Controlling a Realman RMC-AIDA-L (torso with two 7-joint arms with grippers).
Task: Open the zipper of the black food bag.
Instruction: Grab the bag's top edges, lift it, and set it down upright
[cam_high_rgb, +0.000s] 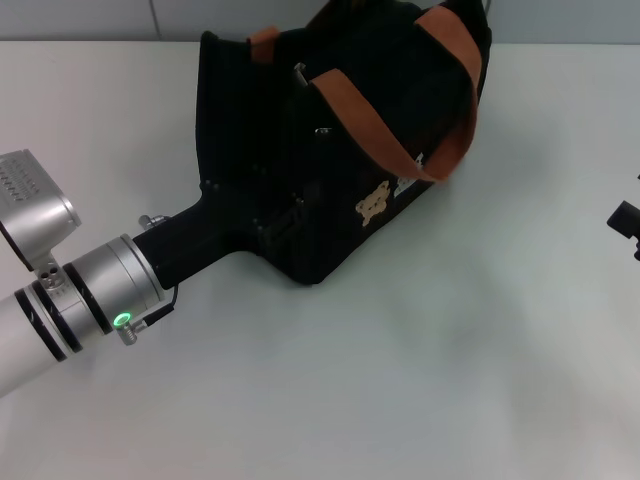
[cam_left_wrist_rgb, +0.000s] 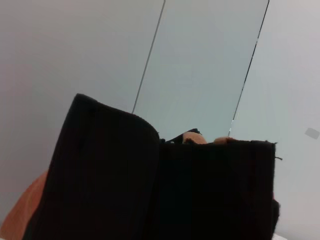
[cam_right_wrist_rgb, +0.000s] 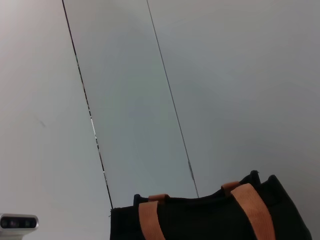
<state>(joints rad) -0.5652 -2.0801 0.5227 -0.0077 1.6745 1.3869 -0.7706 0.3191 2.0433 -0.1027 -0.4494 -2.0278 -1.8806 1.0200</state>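
Note:
The black food bag (cam_high_rgb: 330, 150) stands on the white table, tilted, with its orange-brown front strap hanging down over its front side. Bear and white patches (cam_high_rgb: 375, 205) face me. A small silver pull tab of the zipper (cam_high_rgb: 299, 72) shows at the bag's far left top edge. My left gripper (cam_high_rgb: 275, 225) reaches in from the lower left and presses against the bag's near end, black on black. Black bag fabric (cam_left_wrist_rgb: 165, 185) fills the lower left wrist view. The right wrist view shows the bag (cam_right_wrist_rgb: 210, 217) from farther off. My right gripper (cam_high_rgb: 625, 225) sits at the table's right edge, well away from the bag.
The white table (cam_high_rgb: 420, 380) spreads out in front of and to the right of the bag. Behind the bag rises a pale panelled wall (cam_right_wrist_rgb: 150, 100).

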